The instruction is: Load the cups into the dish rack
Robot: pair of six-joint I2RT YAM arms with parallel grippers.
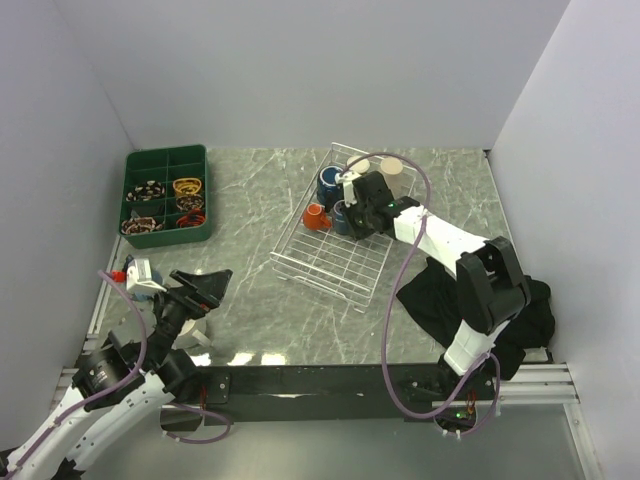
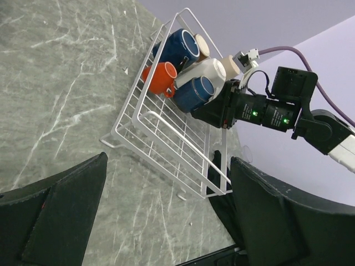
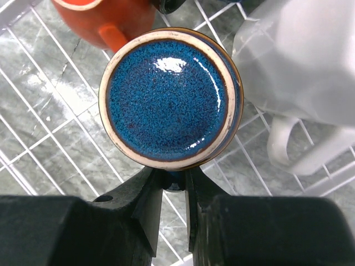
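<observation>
1. Inside the rack (image 1: 330, 255), at its far end, sit a big blue mug (image 2: 177, 47), an orange cup (image 2: 161, 77), a white mug (image 2: 202, 69) and a beige tumbler (image 1: 390, 172).
2. The right jaws are clamped on a small blue cup (image 3: 169, 97), by what looks like its handle. It is down among the others, in the rack.
3. The left jaws are wide apart with nothing in them, over the bench (image 1: 250, 200), well away from the rack.
4. I think the job is nearly done. The small blue cup only has to be let go.
5. I see no cup out on the bench. A white thing (image 1: 196, 336) peeks from under the left arm (image 1: 110, 400). I cannot tell what it is.
6. The green tray (image 1: 165, 152) and black cloth (image 1: 435, 300) are not part of the job.
7. No words or brand names can be read on anything.
</observation>
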